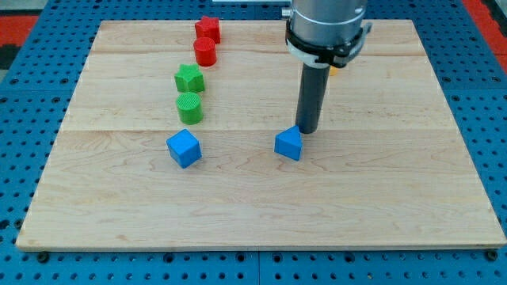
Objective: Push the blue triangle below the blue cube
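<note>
my tip (pixel 307 131) touching blue triangle (pixel 289 144) top-right | blue cube (pixel 184 148) well left | no jaws, bare rod

My tip (pixel 307 131) touches the blue triangle (pixel 289 145); blue cube (pixel 184 148) lies left.

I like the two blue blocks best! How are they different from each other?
The blue cube has square faces, while the blue triangle is a wedge coming to a point on top. The cube looks a bit bigger than the triangle. The cube sits alone at the view's left, but the triangle has my tip right behind it, at its upper right. Both are the same bright blue and rest on the wooden board.
</note>
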Controlling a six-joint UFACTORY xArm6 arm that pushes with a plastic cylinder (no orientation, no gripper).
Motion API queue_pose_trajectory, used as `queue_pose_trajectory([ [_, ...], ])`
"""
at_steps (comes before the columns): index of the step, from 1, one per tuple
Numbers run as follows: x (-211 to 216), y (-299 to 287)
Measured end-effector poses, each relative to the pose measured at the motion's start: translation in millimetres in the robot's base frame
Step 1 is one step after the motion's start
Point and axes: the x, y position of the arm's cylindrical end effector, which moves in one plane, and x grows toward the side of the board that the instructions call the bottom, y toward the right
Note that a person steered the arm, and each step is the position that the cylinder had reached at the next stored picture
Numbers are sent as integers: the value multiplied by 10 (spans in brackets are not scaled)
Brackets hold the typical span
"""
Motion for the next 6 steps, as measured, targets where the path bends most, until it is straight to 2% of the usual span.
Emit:
queue_pose_trajectory([
  [1,374,-44],
  [2,862,-364],
  [3,804,-260],
  [4,618,180],
  [5,464,-446],
  [6,796,-845],
])
